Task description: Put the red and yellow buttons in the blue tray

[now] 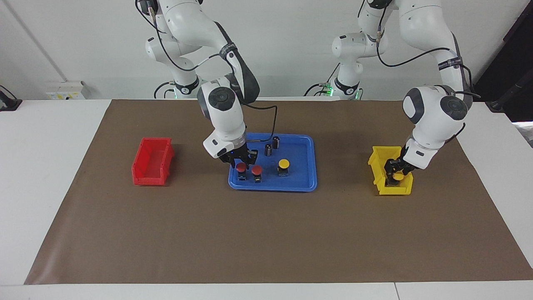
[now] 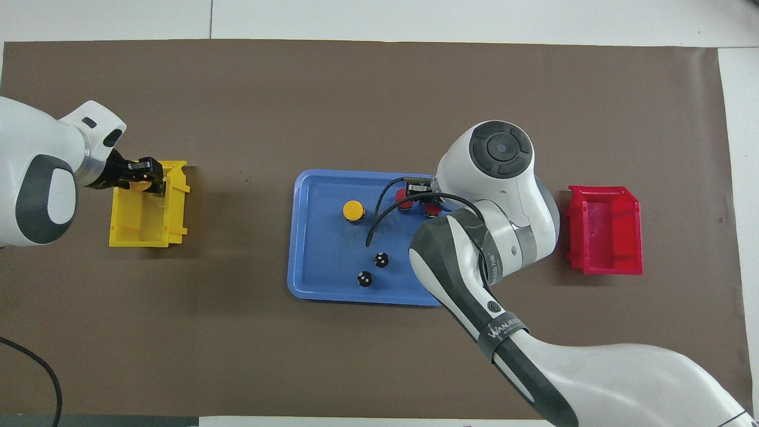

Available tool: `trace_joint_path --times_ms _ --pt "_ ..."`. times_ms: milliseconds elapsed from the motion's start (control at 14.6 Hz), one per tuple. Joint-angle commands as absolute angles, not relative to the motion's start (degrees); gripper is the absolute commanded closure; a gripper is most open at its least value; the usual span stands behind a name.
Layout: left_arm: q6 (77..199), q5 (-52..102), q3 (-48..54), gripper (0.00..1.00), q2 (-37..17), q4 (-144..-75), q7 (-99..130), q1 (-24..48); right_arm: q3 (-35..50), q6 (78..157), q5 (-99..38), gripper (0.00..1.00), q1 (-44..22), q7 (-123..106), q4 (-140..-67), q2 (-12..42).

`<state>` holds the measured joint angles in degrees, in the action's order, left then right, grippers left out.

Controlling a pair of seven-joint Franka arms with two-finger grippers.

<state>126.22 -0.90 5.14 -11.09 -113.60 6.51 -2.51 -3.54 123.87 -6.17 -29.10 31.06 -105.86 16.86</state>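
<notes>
Facing view: the blue tray [image 1: 310, 164] sits mid-table; the red bin [image 1: 152, 161] lies toward the right arm's end, the yellow bin [image 1: 390, 171] toward the left arm's end.
Right gripper [image 1: 240, 161]: low over the tray, just above one red button [image 1: 241, 171]; fingers spread, holding nothing.
Left gripper [image 1: 395, 170]: down inside the yellow bin, fingers closing around a yellow button [image 1: 398, 177], not yet gripping it.
Buttons in tray: two red, the second red button [image 1: 257, 172] just beside the first, and the other yellow button [image 1: 283, 166] beside them toward the left arm's end.
Other items: two black cylinders [image 1: 272, 146] stand in the tray, nearer the robots than the buttons.
Progress: by my reading, three of four are in; the bin's yellow one is left.
Handling: likely light, rigid plastic; the domed cap looks smooth and could slip, so the squarer black body under the cap seems the safer hold.
Orientation: each button in the tray stands upright, cap up, long axis vertical; the overhead view shows the tray's yellow cap [image 2: 353, 210] as a full circle.
Button in the bin: cap appears up; tilt cannot be told.
Risk: tall and narrow, it may topple if released tilted.
</notes>
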Motion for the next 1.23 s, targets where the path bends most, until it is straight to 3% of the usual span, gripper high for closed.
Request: trace_joint_path --times_ms 0,274,411,479,548,822,1164 --pt "128.93 -0.88 5.54 0.47 -10.98 -114.96 5.98 -3.08 -3.52 121.73 -6.95 0.44 -28.74 31.73 -104.24 16.35" --pt "128.85 -0.88 5.45 0.84 -10.99 -114.70 5.71 -3.25 -4.22 114.37 -5.11 0.40 -26.99 31.20 -98.28 15.65" --pt "123.96 -0.88 5.45 0.91 -10.55 -112.60 5.97 -2.99 -3.96 109.97 -0.55 0.29 -24.45 30.59 -95.29 14.07" --pt "118.44 -0.88 5.45 0.92 -9.94 -109.98 6.06 -2.64 -4.04 107.60 0.08 0.18 -23.22 29.37 -94.14 13.02" --pt "112.30 -1.14 5.54 0.93 -9.32 -106.38 6.15 -2.38 -4.13 104.88 0.17 0.00 -21.46 27.01 -92.91 11.96" --pt "100.20 -1.14 5.89 0.93 -9.14 -97.13 10.51 3.49 -4.13 94.76 0.18 0.00 -13.29 18.73 -88.24 7.93" --pt "109.05 4.57 6.06 0.93 -8.88 -102.11 24.40 15.18 -4.22 85.80 0.53 0.00 -1.88 4.53 -88.15 0.80"
